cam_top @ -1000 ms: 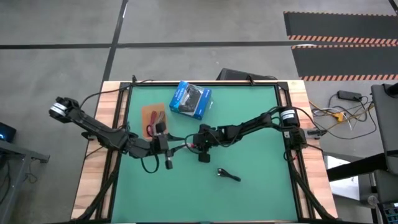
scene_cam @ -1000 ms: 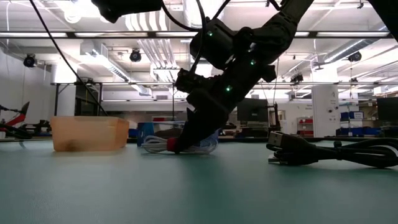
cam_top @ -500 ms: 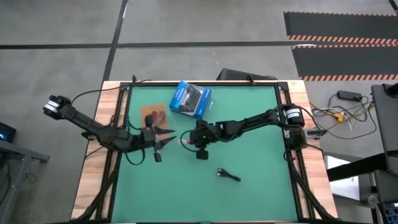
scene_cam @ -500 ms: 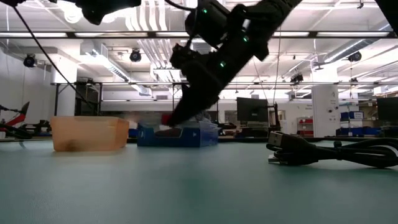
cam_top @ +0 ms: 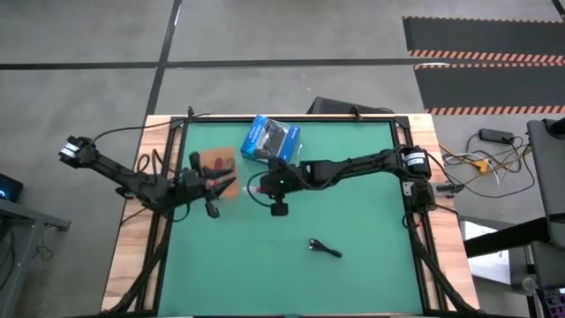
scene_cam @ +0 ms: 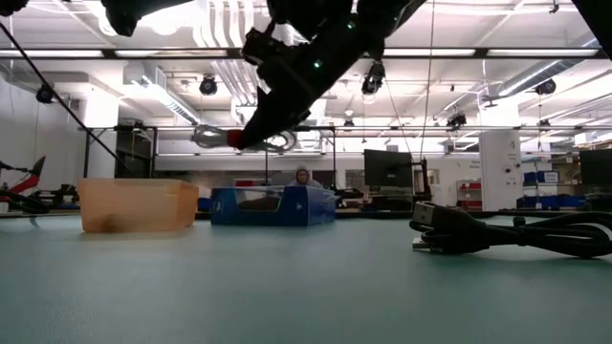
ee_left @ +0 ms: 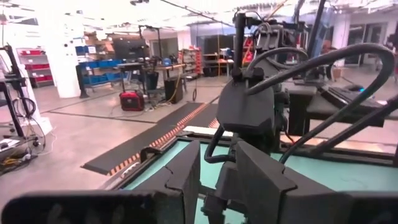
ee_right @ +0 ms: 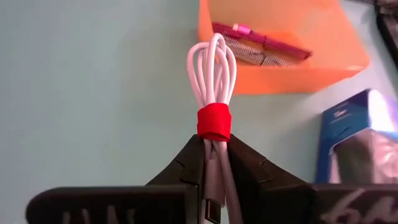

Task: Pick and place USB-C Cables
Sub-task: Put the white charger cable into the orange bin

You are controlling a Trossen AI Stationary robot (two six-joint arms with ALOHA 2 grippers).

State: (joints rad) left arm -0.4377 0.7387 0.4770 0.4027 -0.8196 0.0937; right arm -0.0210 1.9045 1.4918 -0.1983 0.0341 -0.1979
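Observation:
My right gripper (ee_right: 214, 144) is shut on the white USB-C cable (ee_right: 212, 78), a coil bound by a red tie (ee_right: 214, 122). It hangs in the air between the blue box (cam_top: 271, 141) and the orange-brown tray (cam_top: 218, 163). The low view shows the white cable (scene_cam: 244, 139) high above the table. A dark red cable (ee_right: 261, 38) and a grey braided cable (ee_right: 249, 56) lie in the tray (ee_right: 292, 71). The black cable (cam_top: 325, 249) lies on the green mat toward the near side. My left gripper (cam_top: 222, 186) is open high above the tray and touches nothing. My right gripper pinches the white cable between its two fingers (ee_right: 189, 163) on the straight connector end (ee_right: 215, 149), just behind the red tie. The fingers run along the bundle, slanting down toward the table's left. The looped end sticks out past the fingertips, lifted clear of the table.
The blue box (scene_cam: 273, 205) stands at the far side, right of the tray (scene_cam: 139, 205). The black cable (scene_cam: 507, 232) lies close to the low camera. Wooden rails (cam_top: 132, 256) border the mat. Open mat lies near the front edge.
My right gripper has lifted the white cable off the mat and carried it up and toward the table's left and far side, nearer the tray. My left gripper has drawn back toward the left and far side, ending high above the tray.

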